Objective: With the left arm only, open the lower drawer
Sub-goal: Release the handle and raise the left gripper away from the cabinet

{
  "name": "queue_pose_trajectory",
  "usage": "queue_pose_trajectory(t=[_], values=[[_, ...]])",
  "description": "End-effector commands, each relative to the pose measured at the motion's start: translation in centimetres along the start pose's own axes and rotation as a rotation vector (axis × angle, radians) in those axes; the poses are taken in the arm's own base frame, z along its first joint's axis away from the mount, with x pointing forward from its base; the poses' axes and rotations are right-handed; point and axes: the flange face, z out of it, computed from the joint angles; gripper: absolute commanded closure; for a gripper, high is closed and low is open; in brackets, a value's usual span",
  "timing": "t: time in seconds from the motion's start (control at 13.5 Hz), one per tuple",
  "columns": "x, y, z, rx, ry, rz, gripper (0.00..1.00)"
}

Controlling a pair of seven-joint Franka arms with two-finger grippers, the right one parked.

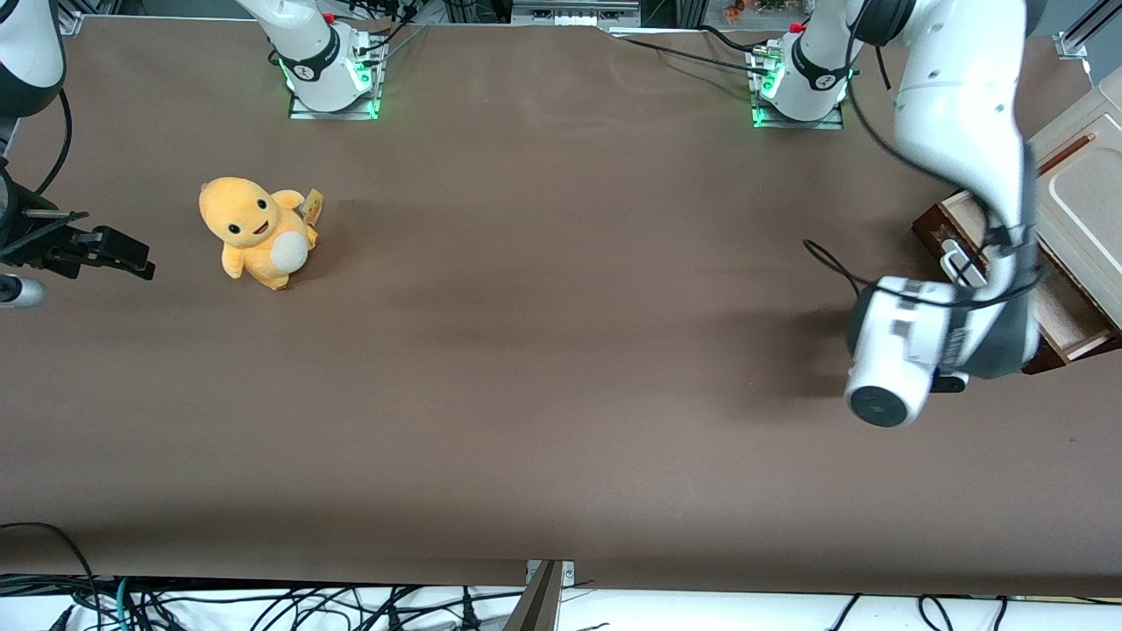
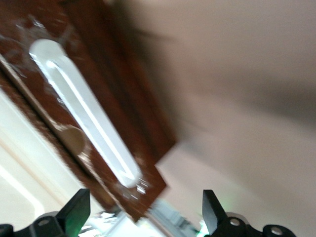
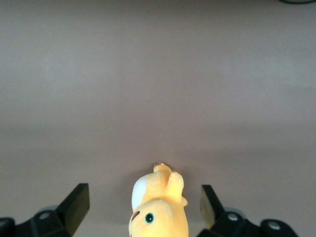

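The lower drawer [image 1: 1071,326] sticks out from under the cream-white cabinet top [image 1: 1091,188] at the working arm's end of the table. Its dark brown glossy front [image 2: 123,118] carries a long white bar handle [image 2: 84,108], which also shows beside the arm [image 1: 959,260]. The left arm [image 1: 964,105] bends down over the drawer, and its wrist [image 1: 912,342] hangs just in front of the drawer front, hiding most of it. My left gripper [image 2: 143,197] is open, its black fingertips [image 2: 78,201] wide apart with nothing between them. The handle lies ahead of the fingers, untouched.
A yellow plush toy [image 1: 254,230] sits on the brown table [image 1: 561,350] toward the parked arm's end, and shows in the right wrist view [image 3: 158,207]. The two arm bases [image 1: 798,79] stand along the edge of the table farthest from the front camera.
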Motion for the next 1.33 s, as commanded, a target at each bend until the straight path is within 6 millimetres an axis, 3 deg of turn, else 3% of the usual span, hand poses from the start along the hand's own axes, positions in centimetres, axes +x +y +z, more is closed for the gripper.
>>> queue_pose_trajectory(t=[0.0,0.22,0.44,0.59,0.89,1.11,1.26], values=[[-2.1,-5.2,-3.3,-0.299,0.021,0.037,0.0],[-3.6,-7.7,-7.2,-0.577,0.14,0.046,0.0],[-6.4,-10.9,-11.1,-0.68,0.285,0.019,0.0],[-8.4,-13.3,-12.3,-0.714,0.353,0.021,0.0],[-14.3,-18.8,-11.9,-0.78,0.608,0.049,0.0],[-18.7,-21.0,-11.6,-0.682,0.764,0.304,0.0],[-20.9,-21.7,-11.0,-0.586,0.731,0.339,0.0]])
